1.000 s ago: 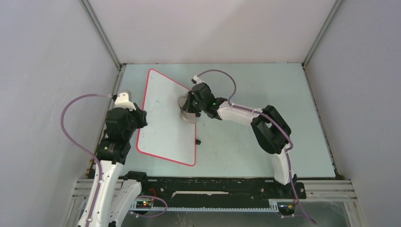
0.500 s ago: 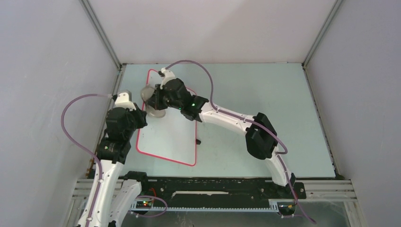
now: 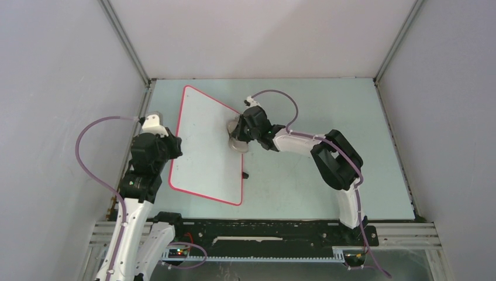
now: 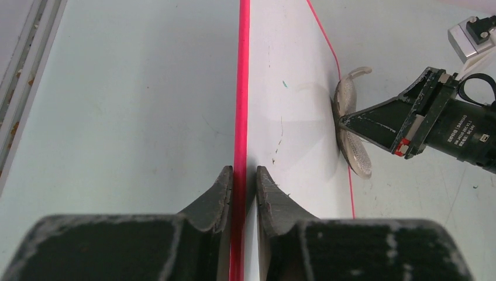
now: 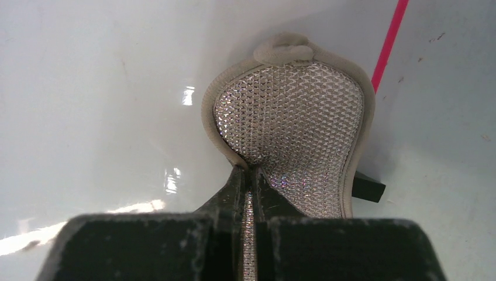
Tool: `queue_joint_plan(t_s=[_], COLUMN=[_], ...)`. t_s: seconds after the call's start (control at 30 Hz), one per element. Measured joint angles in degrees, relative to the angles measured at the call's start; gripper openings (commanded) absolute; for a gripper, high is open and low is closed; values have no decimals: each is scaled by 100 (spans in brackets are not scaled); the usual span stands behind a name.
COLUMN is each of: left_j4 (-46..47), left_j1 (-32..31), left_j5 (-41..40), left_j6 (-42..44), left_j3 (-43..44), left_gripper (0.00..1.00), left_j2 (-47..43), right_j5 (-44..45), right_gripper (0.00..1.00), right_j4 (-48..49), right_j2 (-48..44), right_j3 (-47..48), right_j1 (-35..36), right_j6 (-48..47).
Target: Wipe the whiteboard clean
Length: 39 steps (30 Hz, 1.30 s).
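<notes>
Between the pinching jaws of the right gripper (image 5: 248,171), the pad (image 5: 295,134) has swept back across the whiteboard (image 3: 205,146) to its rim; left gripper (image 4: 240,175) clamps the opposite rim; faint specks (image 4: 275,158) remain.

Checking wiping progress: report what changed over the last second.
The right gripper, shut on the grey knobbly cloth pad, swept across the large white red-rimmed whiteboard to its left side, then back to its right edge. The left gripper stayed clamped on the board's left rim; the board held still.
</notes>
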Motion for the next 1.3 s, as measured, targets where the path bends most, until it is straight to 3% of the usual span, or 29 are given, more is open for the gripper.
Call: queue_joint_plan(t_s=[0.2,0.33,0.5,0.63,0.77,1.07,1.3], left_j4=[11,9,-2,-74,-94,-72,-31], left_j1=[0,0,0,0,0,0,0], left_j5=[2,0,-7,-59,-76,-28,28], left_j6=[0,0,0,0,0,-39,-42], left_j3=[0,0,0,0,0,0,0], left_gripper=[0,0,0,0,0,0,0], left_j2=[2,2,2,2,2,-33,-48], right_j5=[216,219,173,199,31,0,286], right_gripper=[0,0,0,0,0,0,0], right_j4=[-481,-1054,-1530,-1694,-1419,-590,-739], right_j2=[9,245,951,1158,1049,105,70], right_j3=[426,1707,3967,4509,4054,774,372], right_j1=[223,667,1370,1587,1421,247,136], right_j6=[-179,-455,-782,-916,-839,-476,-518])
